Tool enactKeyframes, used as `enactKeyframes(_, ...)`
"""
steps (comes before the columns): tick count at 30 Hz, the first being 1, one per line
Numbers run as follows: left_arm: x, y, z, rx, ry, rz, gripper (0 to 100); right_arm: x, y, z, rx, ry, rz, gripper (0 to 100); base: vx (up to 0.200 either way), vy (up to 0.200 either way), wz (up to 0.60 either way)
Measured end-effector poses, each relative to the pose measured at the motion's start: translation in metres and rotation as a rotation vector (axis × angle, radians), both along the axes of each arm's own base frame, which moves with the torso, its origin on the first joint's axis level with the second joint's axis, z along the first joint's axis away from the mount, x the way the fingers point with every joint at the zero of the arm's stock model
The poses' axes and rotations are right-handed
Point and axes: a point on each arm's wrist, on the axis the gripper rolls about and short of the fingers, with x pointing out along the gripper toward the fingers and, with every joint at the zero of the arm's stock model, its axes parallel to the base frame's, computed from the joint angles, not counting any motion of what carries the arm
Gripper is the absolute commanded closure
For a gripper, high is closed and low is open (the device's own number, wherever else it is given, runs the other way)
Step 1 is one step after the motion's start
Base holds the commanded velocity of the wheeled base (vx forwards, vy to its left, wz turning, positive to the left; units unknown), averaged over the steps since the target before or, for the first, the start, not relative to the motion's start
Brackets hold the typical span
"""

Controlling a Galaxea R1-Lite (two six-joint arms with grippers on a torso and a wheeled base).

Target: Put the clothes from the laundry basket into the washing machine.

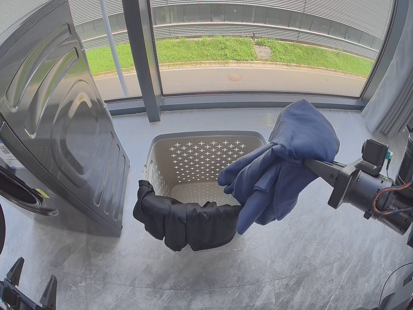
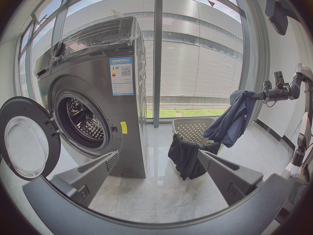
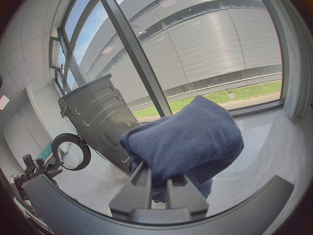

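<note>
My right gripper [image 1: 310, 163] is shut on a blue garment [image 1: 284, 160], held in the air above the right side of the white laundry basket [image 1: 202, 151]. The blue garment [image 3: 186, 144] drapes over the closed fingers in the right wrist view and hangs down in the left wrist view [image 2: 236, 118]. A black garment [image 1: 185, 220] hangs over the basket's near rim. The grey washing machine [image 1: 56, 117] stands left of the basket, its round door [image 2: 27, 137] swung open and the drum [image 2: 83, 121] exposed. My left gripper [image 2: 156, 157] is open and empty, low at the near left [image 1: 32, 283].
A large window with a dark pillar [image 1: 142, 48] runs behind the basket. A grey curtain [image 1: 391, 95] hangs at the far right. Bare marble floor [image 1: 241, 272] spreads in front of the basket and the machine.
</note>
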Motion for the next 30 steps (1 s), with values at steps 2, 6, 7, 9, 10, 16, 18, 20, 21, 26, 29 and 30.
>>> enactKeyframes(2,0.0000,0.0000,0.0000,0.000,0.000,0.001,0,-0.0014,-0.0008,0.0012,0.002,-0.005,-0.001,100,-0.200,0.000,0.00)
enactKeyframes(6,0.0000,0.0001,0.0000,0.000,0.000,0.003,0,-0.0012,-0.0007,0.0011,0.002,-0.006,-0.004,100,-0.200,0.000,0.00)
enactKeyframes(7,0.0000,0.0001,0.0000,0.001,0.000,0.003,0,-0.0009,-0.0005,0.0008,0.002,-0.005,-0.004,100,-0.200,0.000,0.00)
enactKeyframes(9,0.0000,0.0000,0.0000,0.001,0.000,0.003,0,-0.0006,-0.0003,0.0001,0.002,-0.003,-0.004,100,-0.200,0.000,0.00)
enactKeyframes(10,0.0000,0.0000,0.0000,0.002,0.000,0.003,0,-0.0006,-0.0003,-0.0009,0.000,0.001,-0.005,100,-0.200,0.000,0.00)
enactKeyframes(16,0.0000,0.0000,0.0000,0.003,0.000,0.002,0,0.0000,-0.0015,-0.0049,-0.011,0.014,-0.013,100,-0.167,0.000,0.00)
enactKeyframes(18,0.0000,0.0000,0.0000,0.003,0.000,0.002,0,0.0003,-0.0017,-0.0053,-0.011,0.016,-0.016,100,0.000,0.000,0.00)
enactKeyframes(20,0.0000,0.0000,0.0000,0.003,0.000,0.002,0,0.0003,-0.0017,-0.0053,-0.012,0.015,-0.019,100,0.000,0.000,0.00)
enactKeyframes(21,0.0000,0.0000,0.0000,0.003,-0.001,0.003,0,0.0004,-0.0018,-0.0053,-0.013,0.015,-0.025,100,0.000,0.000,0.00)
enactKeyframes(26,0.0000,0.0000,0.0000,0.004,-0.001,0.003,0,0.0007,-0.0022,-0.0054,-0.018,0.013,-0.079,100,0.000,0.080,0.00)
enactKeyframes(29,0.0000,0.0000,0.0000,0.004,-0.001,0.003,0,0.0002,-0.0018,-0.0058,-0.019,0.014,-0.077,100,0.000,0.200,0.00)
enactKeyframes(30,0.0000,0.0000,0.0000,0.004,-0.001,0.002,0,0.0001,-0.0019,-0.0057,-0.018,0.013,-0.077,100,0.000,0.200,0.00)
